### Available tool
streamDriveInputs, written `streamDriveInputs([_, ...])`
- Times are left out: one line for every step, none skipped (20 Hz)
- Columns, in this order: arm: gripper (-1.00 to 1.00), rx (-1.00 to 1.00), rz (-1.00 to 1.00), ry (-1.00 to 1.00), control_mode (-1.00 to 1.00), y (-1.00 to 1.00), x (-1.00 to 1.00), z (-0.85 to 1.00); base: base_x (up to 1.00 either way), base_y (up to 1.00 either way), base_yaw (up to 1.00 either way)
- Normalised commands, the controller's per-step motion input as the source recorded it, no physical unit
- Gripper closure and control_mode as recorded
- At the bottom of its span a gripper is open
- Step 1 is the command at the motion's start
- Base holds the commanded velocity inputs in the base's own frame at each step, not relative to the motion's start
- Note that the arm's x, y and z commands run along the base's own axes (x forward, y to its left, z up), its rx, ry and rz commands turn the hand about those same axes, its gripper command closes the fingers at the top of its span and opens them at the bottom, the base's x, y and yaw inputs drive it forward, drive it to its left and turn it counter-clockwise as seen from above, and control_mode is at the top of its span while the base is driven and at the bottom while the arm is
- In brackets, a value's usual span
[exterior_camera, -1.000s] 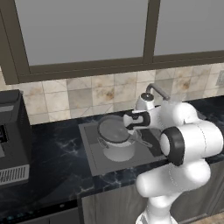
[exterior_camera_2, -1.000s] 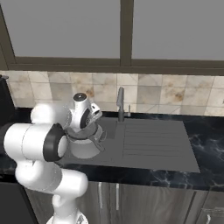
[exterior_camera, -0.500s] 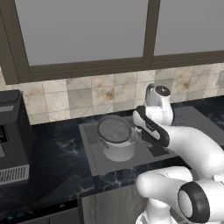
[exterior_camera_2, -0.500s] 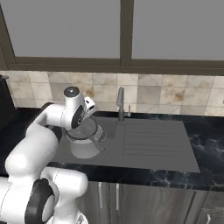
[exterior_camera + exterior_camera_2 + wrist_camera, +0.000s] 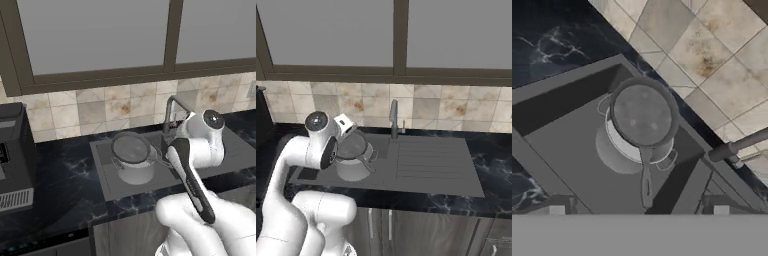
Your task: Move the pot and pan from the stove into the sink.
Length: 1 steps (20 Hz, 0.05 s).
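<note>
Claw [image 5: 639, 209] spread wide, holding nothing, above the sink [image 5: 557, 145]; the pan [image 5: 643, 116] rests on top of the pot [image 5: 619, 150], which stands in the basin

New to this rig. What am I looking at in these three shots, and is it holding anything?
It is a rendered kitchen with a white robot arm on a mobile base. Two pictures come from cameras on that base, behind the arm to its left and right. The third comes from a camera on the hand, looking along the gripper at the sink.

In the sink stands the pot, with the pan resting on top of it like a lid, its long handle pointing toward the gripper. The faucet rises behind the basin, and a ribbed drainboard lies beside it.

The gripper is open, above the pan, and holds nothing.
</note>
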Motion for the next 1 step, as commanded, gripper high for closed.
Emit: streamDriveInputs([-1.00,0.00,0.00,-0.36,-1.00,-0.04,-0.83,0.37,0.00,0.00,0.00])
